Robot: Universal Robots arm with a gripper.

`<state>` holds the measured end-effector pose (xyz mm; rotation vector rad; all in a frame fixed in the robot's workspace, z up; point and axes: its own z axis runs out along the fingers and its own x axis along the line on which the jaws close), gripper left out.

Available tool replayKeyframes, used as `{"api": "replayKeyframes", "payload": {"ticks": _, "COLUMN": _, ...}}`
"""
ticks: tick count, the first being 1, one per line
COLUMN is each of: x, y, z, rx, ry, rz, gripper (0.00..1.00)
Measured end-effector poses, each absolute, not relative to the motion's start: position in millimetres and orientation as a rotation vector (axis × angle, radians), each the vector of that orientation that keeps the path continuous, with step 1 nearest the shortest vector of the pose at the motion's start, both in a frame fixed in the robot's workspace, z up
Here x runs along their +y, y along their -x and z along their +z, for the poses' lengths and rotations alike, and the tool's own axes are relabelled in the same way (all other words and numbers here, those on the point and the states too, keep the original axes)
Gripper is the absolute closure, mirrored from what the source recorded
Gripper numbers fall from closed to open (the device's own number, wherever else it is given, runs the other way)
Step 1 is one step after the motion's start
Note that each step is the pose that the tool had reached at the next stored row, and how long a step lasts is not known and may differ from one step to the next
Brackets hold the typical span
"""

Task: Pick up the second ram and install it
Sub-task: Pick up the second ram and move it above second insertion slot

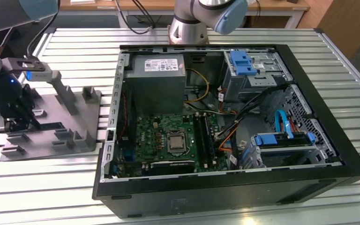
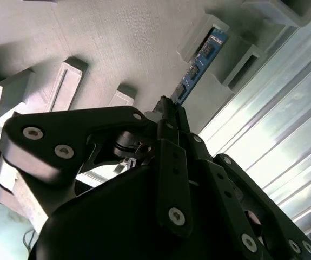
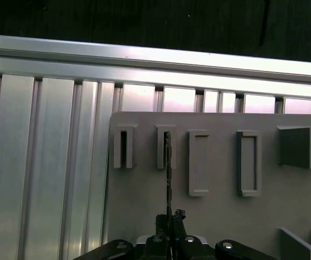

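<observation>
The second ram [image 2: 199, 64] is a thin blue board with dark chips. It is held on its long edge just above a narrow slot of the grey moulded fixture [image 2: 117, 38], clear of the raised blocks. In the first wrist view the second ram [image 3: 167, 179] shows edge-on as a fine dark line. It runs from above the second slot in from a corner of the fixture [image 3: 220, 216], in the row along the fixture's edge, back to the gripper [image 3: 170, 221].

The gripper [image 2: 169, 111] has its black fingers [image 2: 172, 123] drawn in close, with hardly a gap, pinched on the near end of the stick. The far end is above the slot.

The fixture rests on a table [image 3: 47, 162] of ribbed aluminium slats, and its slotted edge lies near the table's rim. In the exterior view the gripper [image 1: 16, 123] hangs low over the fixture [image 1: 73, 122], which sits toward the exterior view's left edge of the table [image 1: 42, 178].

Just beside the fixture, toward the exterior view's right, an open black computer case [image 1: 230, 187] lies on its side. Its green motherboard [image 1: 161, 136] faces up.
</observation>
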<state>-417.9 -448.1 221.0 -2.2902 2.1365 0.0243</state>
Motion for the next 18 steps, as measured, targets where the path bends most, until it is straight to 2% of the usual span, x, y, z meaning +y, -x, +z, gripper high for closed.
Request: {"api": "replayKeyframes", "payload": {"ticks": 18, "x": -448.1, "y": 418.0, "z": 245.5, "rx": 2.131, "ry": 2.284, "rz": 0.036, "gripper": 0.86}}
